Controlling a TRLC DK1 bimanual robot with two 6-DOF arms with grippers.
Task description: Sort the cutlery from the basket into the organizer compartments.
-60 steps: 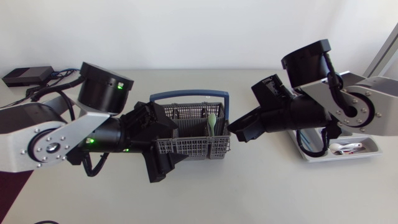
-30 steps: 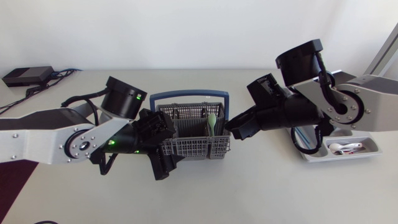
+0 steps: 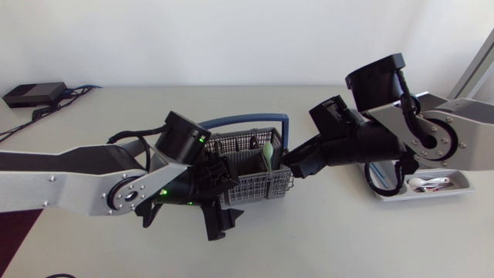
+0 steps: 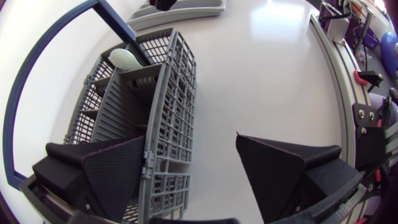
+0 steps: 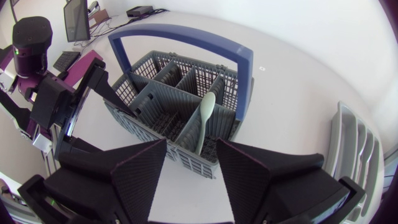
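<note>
While our left gripper [image 4: 193, 140] is straddling the basket [image 3: 248, 185] wall, fingers wide, we are hovering our right gripper [image 5: 191, 144], fingers apart, over the pale green spoon [image 5: 205, 118] standing inside. Probably next: descending, pinching it, carrying it to the organizer [image 5: 357, 155].

My silver-grey left arm [image 3: 69, 181] with black joints lies stretched from its side to the middle, and its matte black left gripper [image 4: 193, 140] has the two wedge fingers wide apart. My silver-grey right arm [image 3: 432, 139] bends inward; its matte black right gripper [image 5: 191, 144] has the fingers parted also, pointing down.
</note>
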